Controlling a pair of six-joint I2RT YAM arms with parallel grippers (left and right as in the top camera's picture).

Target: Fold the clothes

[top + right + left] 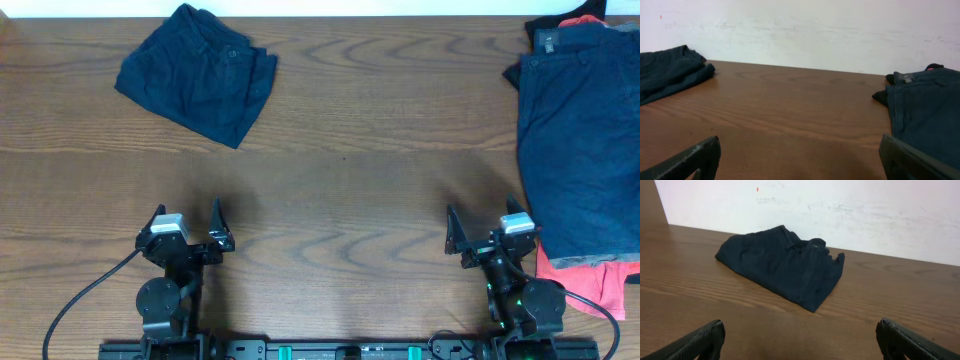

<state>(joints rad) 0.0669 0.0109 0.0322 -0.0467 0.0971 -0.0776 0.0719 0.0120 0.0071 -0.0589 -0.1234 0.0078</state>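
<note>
1 folded navy pair is laid at the far left of the worktop. At the right edge 3 pairs are piled: 1 navy top pair, with 1 coral-red pair and 1 black pair seen beneath. The left hand and the right hand are both held wide, with nothing grasped
</note>
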